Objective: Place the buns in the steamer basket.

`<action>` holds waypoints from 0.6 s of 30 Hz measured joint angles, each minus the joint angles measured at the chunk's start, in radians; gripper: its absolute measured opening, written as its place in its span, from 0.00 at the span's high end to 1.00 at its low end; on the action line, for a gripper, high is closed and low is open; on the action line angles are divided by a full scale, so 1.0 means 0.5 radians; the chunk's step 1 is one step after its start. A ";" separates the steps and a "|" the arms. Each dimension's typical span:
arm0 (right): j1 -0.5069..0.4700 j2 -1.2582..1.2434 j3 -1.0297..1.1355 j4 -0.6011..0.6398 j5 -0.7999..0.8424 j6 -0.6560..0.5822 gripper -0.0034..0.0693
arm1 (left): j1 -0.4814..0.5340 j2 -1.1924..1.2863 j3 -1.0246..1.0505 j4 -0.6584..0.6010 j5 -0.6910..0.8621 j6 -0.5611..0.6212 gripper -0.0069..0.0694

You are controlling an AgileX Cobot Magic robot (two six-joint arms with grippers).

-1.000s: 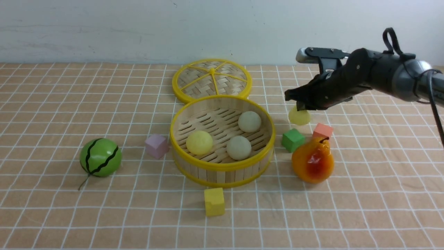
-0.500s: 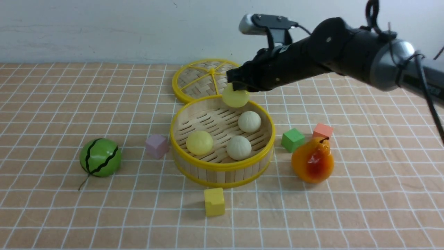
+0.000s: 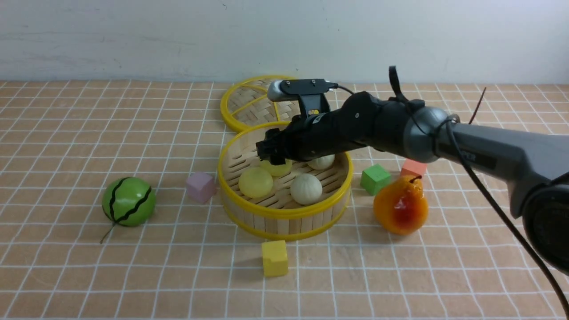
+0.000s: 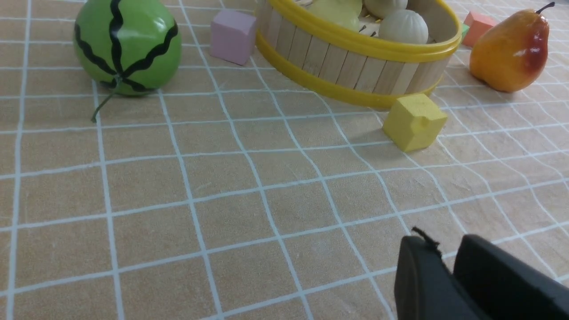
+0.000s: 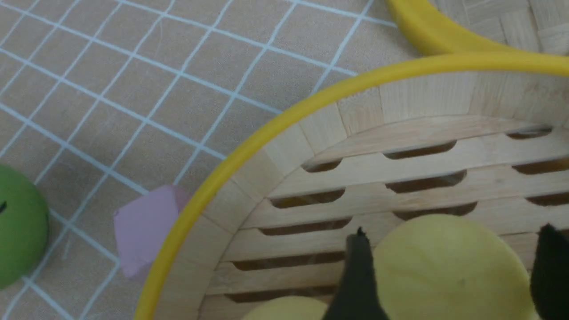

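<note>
The steamer basket (image 3: 284, 213) stands mid-table with yellow rims and a slatted floor. Inside lie a pale yellow bun (image 3: 255, 182), a cream bun (image 3: 306, 189) and a second cream bun (image 3: 322, 163), half hidden by my right arm. My right gripper (image 3: 271, 155) is lowered into the basket. In the right wrist view my right gripper (image 5: 453, 231) stands open, its fingers flanking another pale yellow bun (image 5: 449, 266) that rests on the basket (image 5: 249, 151) floor. My left gripper (image 4: 444, 242) hovers low over bare table, slightly open and empty; the front view does not show it.
The flat woven lid (image 3: 253, 102) lies behind the basket. A green watermelon ball (image 3: 129, 201) sits at the left, an orange pear (image 3: 401, 206) at the right. Cubes lie around: pink (image 3: 201, 186), yellow (image 3: 274, 258), green (image 3: 375, 178), orange (image 3: 413, 166).
My right arm carried the pale yellow bun from beside the green cube up over the rim and down into the basket. Its fingers have spread apart. The left arm has not moved.
</note>
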 joint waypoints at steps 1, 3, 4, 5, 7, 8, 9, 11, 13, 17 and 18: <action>-0.012 -0.044 0.000 -0.007 0.058 0.000 0.20 | 0.000 0.000 0.000 0.000 0.000 0.000 0.76; -0.032 -0.138 0.000 -0.026 0.178 0.000 0.16 | 0.000 0.000 0.000 0.000 0.000 0.000 0.75; -0.037 -0.168 0.000 -0.026 0.218 0.000 0.16 | 0.000 0.000 0.000 0.000 0.000 0.000 0.75; -0.062 -0.286 0.000 -0.050 0.404 0.009 0.16 | 0.000 0.000 0.000 0.000 0.000 0.000 0.75; -0.103 -0.497 0.006 -0.132 0.727 0.082 0.22 | 0.000 0.000 0.000 0.000 0.000 0.000 0.74; -0.107 -0.517 0.008 -0.144 0.727 0.094 0.22 | 0.000 0.000 0.000 0.000 0.000 0.000 0.74; -0.128 -0.680 0.061 -0.264 0.983 0.216 0.31 | 0.000 0.000 0.000 0.000 0.000 0.000 0.74; -0.131 -0.881 0.174 -0.464 1.184 0.385 0.43 | 0.000 0.000 0.000 0.000 0.002 0.000 0.74; -0.126 -1.053 0.340 -0.645 1.301 0.526 0.58 | 0.000 0.000 0.000 0.000 0.002 0.000 0.74; -0.113 -1.415 0.764 -0.906 1.342 0.759 0.91 | 0.000 0.000 0.000 0.000 0.002 0.000 0.74; -0.113 -1.415 0.764 -0.906 1.342 0.766 0.91 | 0.000 0.000 0.000 0.000 0.002 0.000 0.73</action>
